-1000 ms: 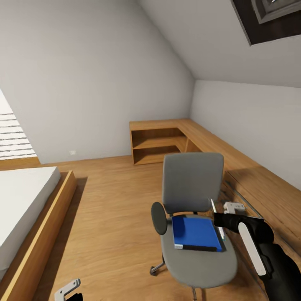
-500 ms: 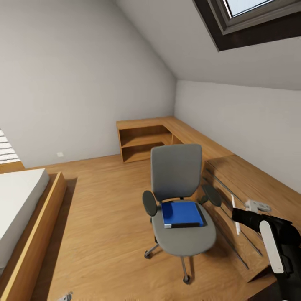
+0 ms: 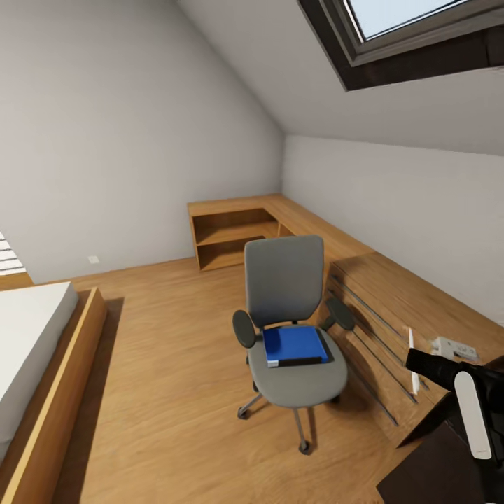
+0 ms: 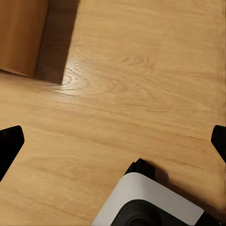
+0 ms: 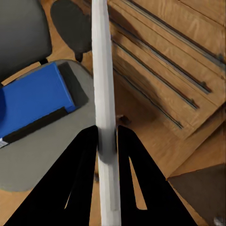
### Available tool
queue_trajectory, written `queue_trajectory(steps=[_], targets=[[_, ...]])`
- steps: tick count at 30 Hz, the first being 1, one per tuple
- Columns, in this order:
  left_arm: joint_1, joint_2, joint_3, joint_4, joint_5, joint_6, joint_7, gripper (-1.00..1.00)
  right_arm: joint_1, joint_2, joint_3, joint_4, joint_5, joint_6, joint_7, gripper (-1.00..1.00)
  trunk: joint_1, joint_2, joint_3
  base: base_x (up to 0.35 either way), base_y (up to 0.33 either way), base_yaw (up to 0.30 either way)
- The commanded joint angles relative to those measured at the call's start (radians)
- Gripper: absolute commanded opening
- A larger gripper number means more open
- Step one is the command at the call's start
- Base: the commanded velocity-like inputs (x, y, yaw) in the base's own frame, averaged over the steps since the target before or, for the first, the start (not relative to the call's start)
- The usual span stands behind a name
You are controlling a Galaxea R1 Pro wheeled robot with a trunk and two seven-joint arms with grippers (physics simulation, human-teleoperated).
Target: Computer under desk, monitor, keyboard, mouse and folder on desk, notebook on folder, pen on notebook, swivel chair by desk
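One swivel chair (image 3: 290, 329) stands on the light wood floor (image 3: 175, 378) just beside the low oak shelving (image 3: 392, 308), and one blue folder (image 3: 295, 345) lies flat on its seat between the two black armrests. The right gripper (image 5: 107, 141) is clenched on one slim white pen (image 5: 104, 94), held apart from the chair over the shelving's drawer fronts, while the left gripper (image 4: 113, 141) hangs released above bare floor. A bed (image 3: 35, 350) lies well apart on the other side, a roof window (image 3: 413, 28) sits in the sloped wall, and no writing can be read.
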Motion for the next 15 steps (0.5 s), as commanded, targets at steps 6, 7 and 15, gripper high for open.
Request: queue_trajectory(steps=[6, 7, 15], targets=[[0.000, -0.004, -0.009, 0.000, 0.008, -0.020, 0.006, 1.00, -0.001, -0.002, -0.059, 0.005, 0.001, 0.001, -0.009, -1.00, 0.000, -0.001, 0.001, 0.000, 0.000, -0.275], [0.000, -0.004, -0.009, 0.000, 0.008, -0.020, 0.006, 1.00, -0.001, -0.003, -0.060, 0.005, 0.002, 0.001, -0.013, -1.00, 0.000, -0.001, 0.001, 0.000, 0.000, -0.283], [0.000, -0.005, -0.008, 0.006, 0.008, -0.043, 0.006, 1.00, -0.001, -0.001, -0.062, 0.015, 0.007, -0.001, -0.157, -1.00, 0.000, -0.001, 0.004, 0.000, 0.000, -0.284]])
